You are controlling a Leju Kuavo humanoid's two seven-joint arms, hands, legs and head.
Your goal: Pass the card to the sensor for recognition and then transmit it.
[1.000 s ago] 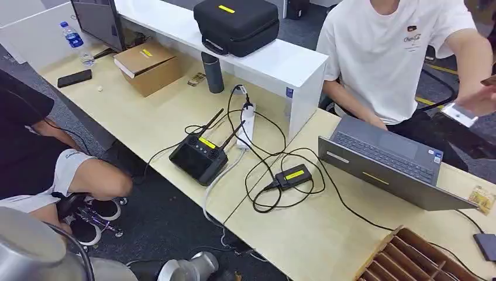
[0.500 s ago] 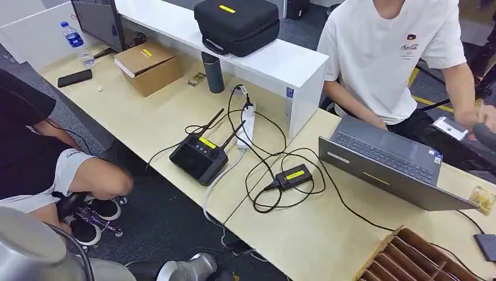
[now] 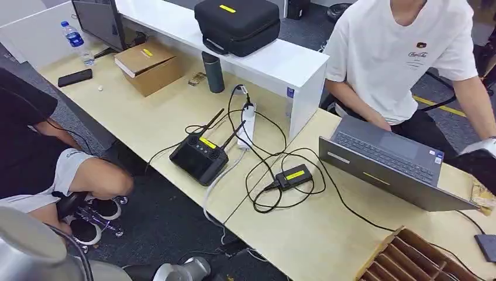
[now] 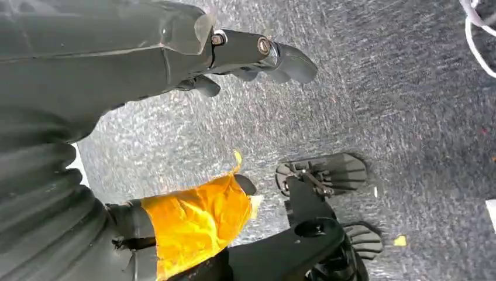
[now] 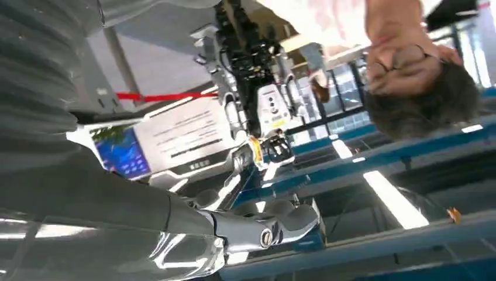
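The right hand (image 3: pixel 481 167) is the nearer one to the job. In the head view it sits dark at the far right edge of the table (image 3: pixel 316 240), past the open laptop (image 3: pixel 386 158) and just beside the forearm of the seated person (image 3: pixel 398 58). A pale strip (image 3: pixel 478 146) lies along its upper side. That is probably part of the hand itself, though it is too cut off to be sure.

The sensor (image 3: pixel 293 175) is probably the flat black pad on a cable at the right edge of the table. It lies on that hand's own side of the table, so the coming move needs no carry over the laptop.

In the right wrist view the right hand (image 5: pixel 257 225) is turned palm-up toward the ceiling with its fingers curled. Whether they pinch anything I cannot tell.

The left hand (image 4: pixel 175 58) hangs over the grey floor with thumb and fingers apart, holding nothing — it looks out of the action
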